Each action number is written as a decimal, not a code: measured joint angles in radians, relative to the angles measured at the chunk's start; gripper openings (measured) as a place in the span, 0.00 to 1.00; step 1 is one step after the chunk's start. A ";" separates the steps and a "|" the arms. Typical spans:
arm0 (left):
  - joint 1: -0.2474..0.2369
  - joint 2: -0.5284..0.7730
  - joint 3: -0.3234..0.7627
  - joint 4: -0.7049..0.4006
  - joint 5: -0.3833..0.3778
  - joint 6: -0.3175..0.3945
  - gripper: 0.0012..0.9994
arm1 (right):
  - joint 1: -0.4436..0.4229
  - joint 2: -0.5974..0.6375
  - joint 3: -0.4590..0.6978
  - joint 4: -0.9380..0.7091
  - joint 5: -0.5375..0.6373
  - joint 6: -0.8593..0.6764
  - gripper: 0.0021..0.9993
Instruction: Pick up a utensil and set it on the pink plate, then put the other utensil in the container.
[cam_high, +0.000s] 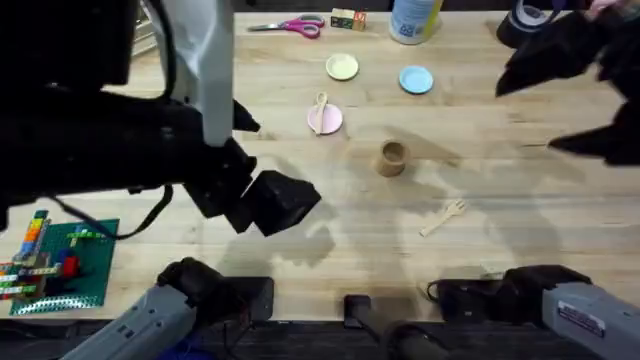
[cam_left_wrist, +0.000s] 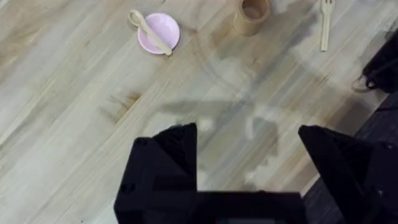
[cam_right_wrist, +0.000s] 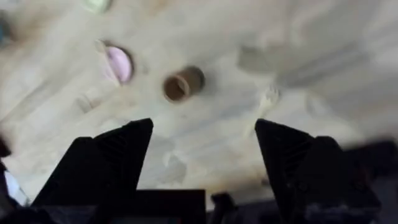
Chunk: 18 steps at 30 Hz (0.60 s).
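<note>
- Spoon (cam_left_wrist: 151, 33) rests across pink plate (cam_left_wrist: 160, 34), well ahead of the open, empty left gripper (cam_left_wrist: 249, 168).
- Fork (cam_high: 442, 217) flat on tabletop (cam_high: 300, 230), beyond open right gripper (cam_right_wrist: 205, 155), near container (cam_high: 392, 157).
- Risk: thin fork slips from pinch; cup tips on insertion.

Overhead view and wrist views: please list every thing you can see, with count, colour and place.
spoon: 1, pale wood, lying across the pink plate
pink plate: 1, pink, table centre
fork: 1, pale wood, flat on the table, nearer the arms than the cup
cup: 1, tan wood, upright, between plate and fork
yellow-green plate: 1, far side
blue plate: 1, far side, right of the yellow-green one
scissors: 1, pink handles, far edge
white bottle: 1, far edge
brick board: 1, green with coloured bricks, lower left
left gripper: 1, black, open, above bare table
right gripper: 1, black, open, high above the table
</note>
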 joint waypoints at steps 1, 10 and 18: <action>0.000 0.005 0.000 0.000 0.000 0.000 0.99 | 0.015 0.020 0.000 -0.025 0.013 0.042 1.00; 0.000 0.010 -0.002 0.000 0.000 0.003 0.99 | 0.186 0.196 -0.008 -0.105 0.109 0.356 1.00; 0.000 0.010 -0.002 0.000 0.000 0.003 0.99 | 0.290 0.193 -0.203 -0.003 0.123 0.441 0.99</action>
